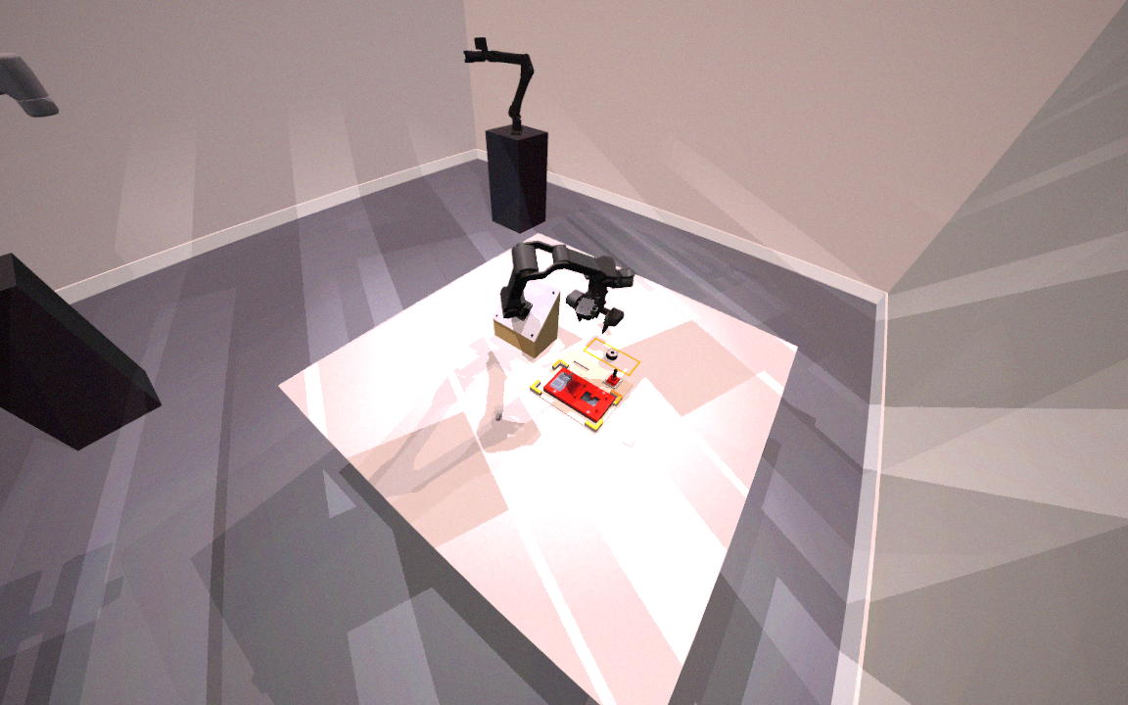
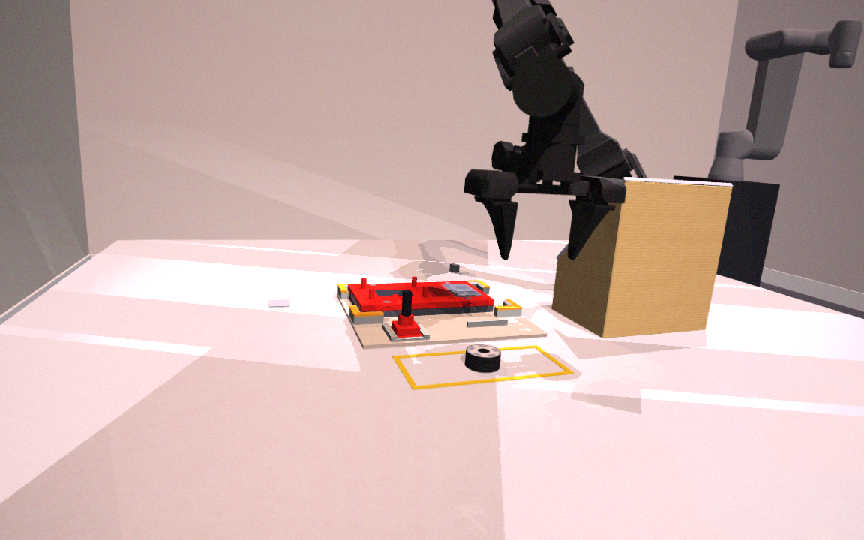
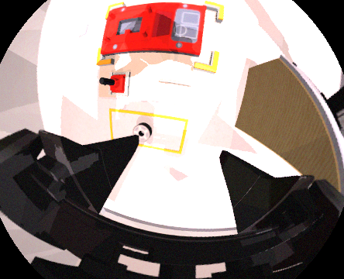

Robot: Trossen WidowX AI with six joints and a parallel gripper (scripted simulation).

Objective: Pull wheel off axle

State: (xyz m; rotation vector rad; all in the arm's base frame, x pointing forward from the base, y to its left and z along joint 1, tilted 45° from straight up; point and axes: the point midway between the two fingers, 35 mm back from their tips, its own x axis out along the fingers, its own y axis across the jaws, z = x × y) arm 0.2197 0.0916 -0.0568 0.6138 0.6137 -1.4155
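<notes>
The wheel, black with a pale hub face, lies flat on the table inside the yellow-outlined marked area. The upright black axle stands bare on its red base. My gripper is wide open and empty. It hangs well above the table, to the right of the wheel in the exterior view, and touches nothing. In the wrist view one fingertip overlaps the near edge of the outline.
A red car body sits between yellow corner brackets on a board behind the axle. The wooden arm stand rises close to the gripper. Other arms stand on dark pedestals beyond the table.
</notes>
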